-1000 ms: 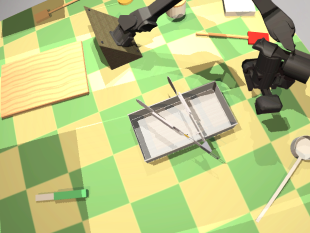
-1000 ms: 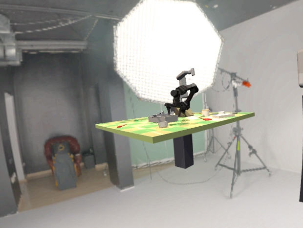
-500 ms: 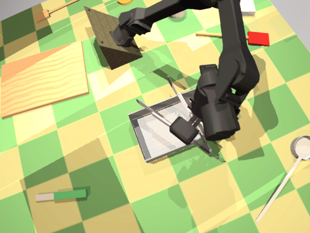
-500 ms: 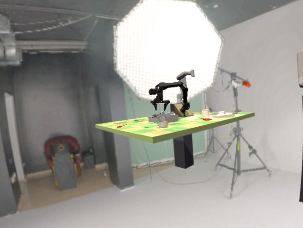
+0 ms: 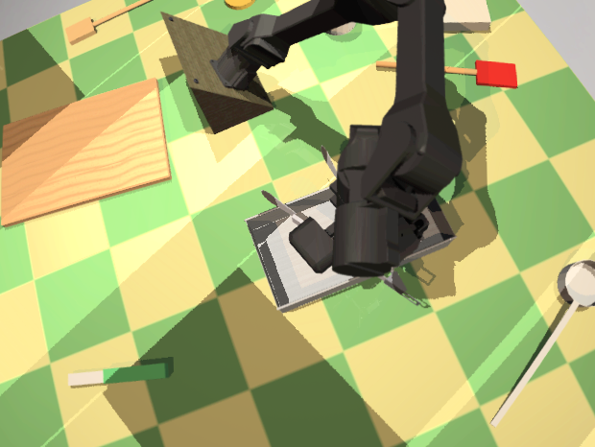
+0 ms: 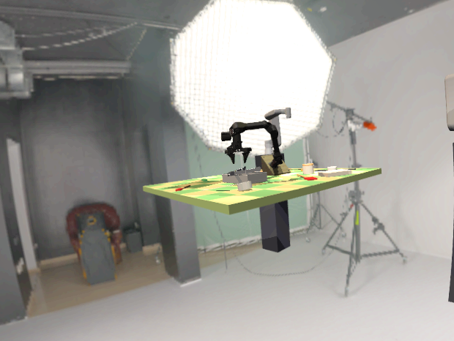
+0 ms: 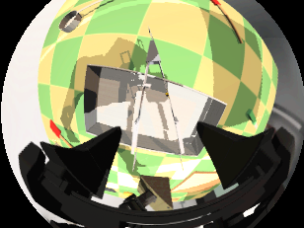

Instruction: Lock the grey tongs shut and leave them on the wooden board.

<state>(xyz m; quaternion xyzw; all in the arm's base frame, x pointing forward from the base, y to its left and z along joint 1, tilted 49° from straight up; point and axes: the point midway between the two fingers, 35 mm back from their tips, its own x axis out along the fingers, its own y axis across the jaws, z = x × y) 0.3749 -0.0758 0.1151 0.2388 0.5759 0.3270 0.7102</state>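
Our claw (image 6: 239,159) (image 7: 159,132) is released, its fingers spread and pointing down above the tin (image 5: 307,294) (image 6: 234,178) (image 7: 148,152). The tongs (image 5: 283,205) (image 7: 168,95) lie open across it, tips and hinge end overhanging opposite long rims. Between rim and board (image 5: 96,153), we have a strip of checkered surface (image 5: 230,187) (image 6: 205,200) (image 7: 183,48). The wedge mount (image 5: 245,112) (image 6: 269,165) (image 7: 160,189) borders that strip. The green-and-white block (image 5: 130,373) and the ladle (image 5: 534,364) lie well apart from the tin.

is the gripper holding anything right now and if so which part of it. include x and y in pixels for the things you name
Nothing is held: the gripper (image 6: 239,161) (image 7: 159,128) is open above the tongs (image 5: 281,204) (image 7: 152,53).
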